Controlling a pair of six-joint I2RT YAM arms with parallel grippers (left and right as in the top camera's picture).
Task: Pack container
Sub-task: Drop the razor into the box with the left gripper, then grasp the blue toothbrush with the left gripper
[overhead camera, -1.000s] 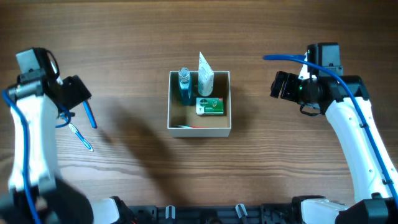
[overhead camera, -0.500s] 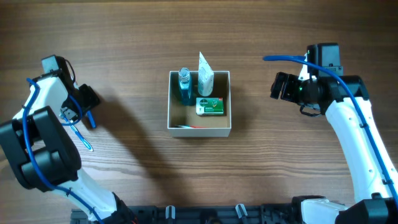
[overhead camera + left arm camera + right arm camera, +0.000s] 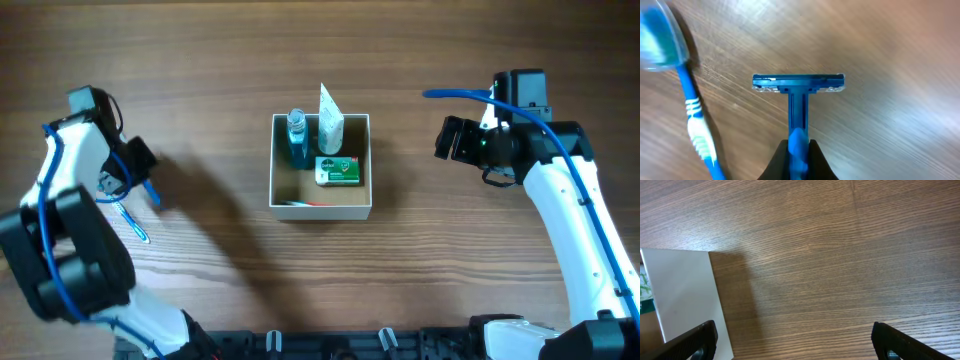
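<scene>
Step in hand, likely: razor pickup; left gripper is clamped tight on its handle, head pointing away from the wrist; can't tell if it's off the table; toothbrush lies loose just beside it; next move calls for a lift and a carry right to the container, which sits mid-table, well apart from the left gripper, partly filled, with bare floor on its left side; right gripper gapes wide, empty, near the container's right wall.
</scene>
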